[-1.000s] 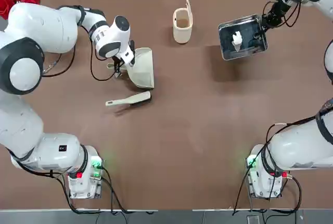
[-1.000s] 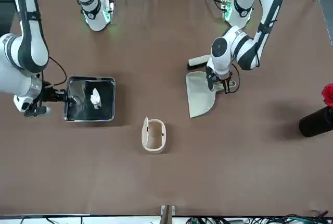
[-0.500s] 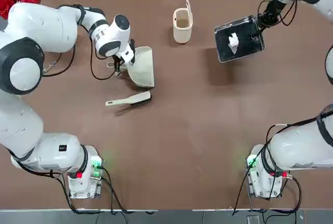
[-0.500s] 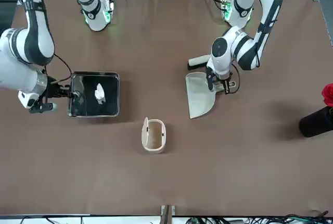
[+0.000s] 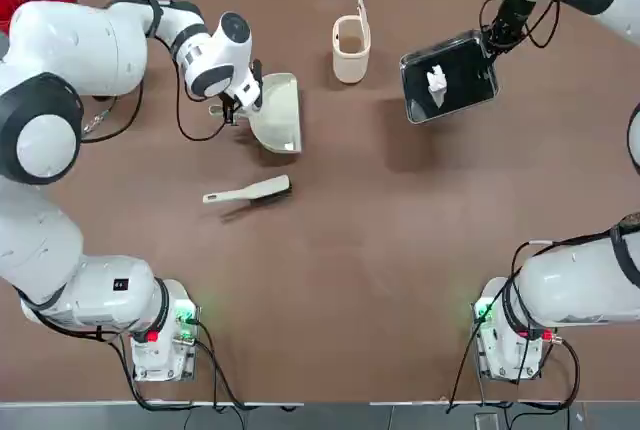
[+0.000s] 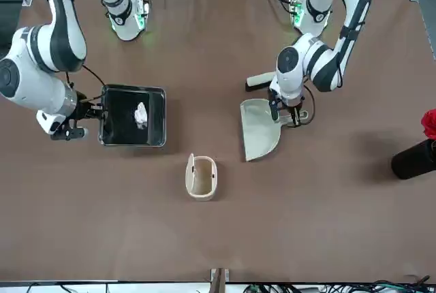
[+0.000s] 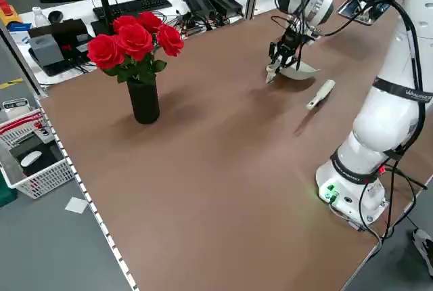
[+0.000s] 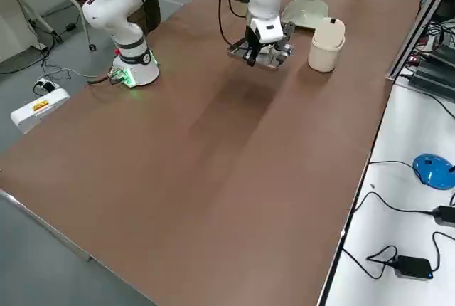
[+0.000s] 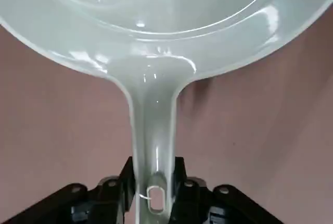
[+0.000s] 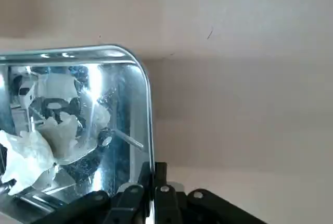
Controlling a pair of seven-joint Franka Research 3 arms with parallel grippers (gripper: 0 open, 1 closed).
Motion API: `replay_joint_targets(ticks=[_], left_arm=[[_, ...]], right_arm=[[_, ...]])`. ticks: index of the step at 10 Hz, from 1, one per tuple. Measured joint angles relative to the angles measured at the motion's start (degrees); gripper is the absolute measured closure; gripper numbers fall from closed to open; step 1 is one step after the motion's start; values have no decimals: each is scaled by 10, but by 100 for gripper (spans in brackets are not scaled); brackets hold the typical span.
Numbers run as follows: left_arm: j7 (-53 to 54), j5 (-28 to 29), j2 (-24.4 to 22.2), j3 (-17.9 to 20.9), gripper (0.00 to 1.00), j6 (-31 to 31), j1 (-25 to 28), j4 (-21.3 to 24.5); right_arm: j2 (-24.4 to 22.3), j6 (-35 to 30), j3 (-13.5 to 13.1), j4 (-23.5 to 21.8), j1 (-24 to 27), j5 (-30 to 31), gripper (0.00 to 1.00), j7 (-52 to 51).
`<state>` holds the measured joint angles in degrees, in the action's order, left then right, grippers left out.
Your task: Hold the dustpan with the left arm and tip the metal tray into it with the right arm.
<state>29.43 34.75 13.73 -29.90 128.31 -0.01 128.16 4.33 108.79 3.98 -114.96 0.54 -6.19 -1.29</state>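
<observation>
My left gripper pinches the dustpan handle, scoop near the bin. My right gripper clamps the metal tray rim, tray lifted above the table, crumpled paper inside.

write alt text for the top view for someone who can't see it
Overhead on a brown table, the right tool holds a metal tray with a crumpled white scrap in it, while the left tool grips the dustpan by its handle. A cream bin stands between them, and a hand brush lies nearer the arms' bases.
</observation>
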Motion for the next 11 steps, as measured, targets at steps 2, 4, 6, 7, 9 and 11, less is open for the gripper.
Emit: replay_joint_targets(ticks=[2,4,6,7,9,11], left_arm=[[12,-46,-7,-24,67,-64,0,-41],[13,-65,-9,-60,67,-107,-2,-77],[-11,-67,-9,-102,67,-112,-8,-84],[-20,-66,-9,-116,67,-113,-15,-85],[-30,-58,-6,-125,67,-113,-48,-93],[-66,-39,19,-125,67,-113,-81,-105]], right_arm=[[-3,-22,17,10,0,11,95,32],[-5,-50,37,26,-1,16,95,61],[-7,-67,58,41,-1,19,95,92],[-8,-68,72,47,-1,25,95,112],[-8,-69,109,55,-1,41,95,162],[-8,-71,135,56,-2,43,95,201]])
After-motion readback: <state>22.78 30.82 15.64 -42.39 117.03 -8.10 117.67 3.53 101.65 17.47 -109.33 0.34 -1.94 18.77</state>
